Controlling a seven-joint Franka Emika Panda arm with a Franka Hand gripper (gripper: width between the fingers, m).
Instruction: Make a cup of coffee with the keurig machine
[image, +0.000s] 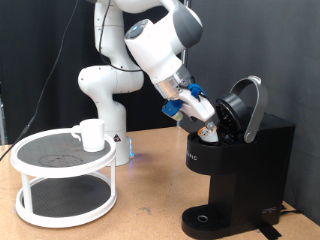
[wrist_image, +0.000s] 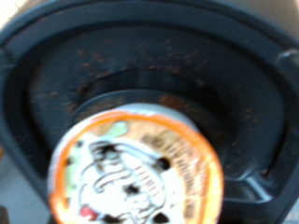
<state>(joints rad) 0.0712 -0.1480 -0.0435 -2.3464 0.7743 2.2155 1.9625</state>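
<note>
The keurig machine (image: 240, 165) stands at the exterior view's right, its rounded lid (image: 247, 107) hinged open. My gripper (image: 208, 122) reaches down into the open head and is shut on a small white pod (image: 211, 129). In the wrist view the pod's printed foil top with an orange rim (wrist_image: 135, 173) fills the lower middle, in front of the dark, coffee-stained pod chamber (wrist_image: 187, 84); the fingers do not show there. The white cup (image: 91, 134) stands upright on a round stand at the exterior view's left, far from the gripper.
The white two-tier round stand (image: 60, 165) with dark shelves holds the cup on its top shelf. The machine's round drip base (image: 205, 218) is bare. The arm's white base (image: 105, 95) stands at the back of the wooden table (image: 150, 200).
</note>
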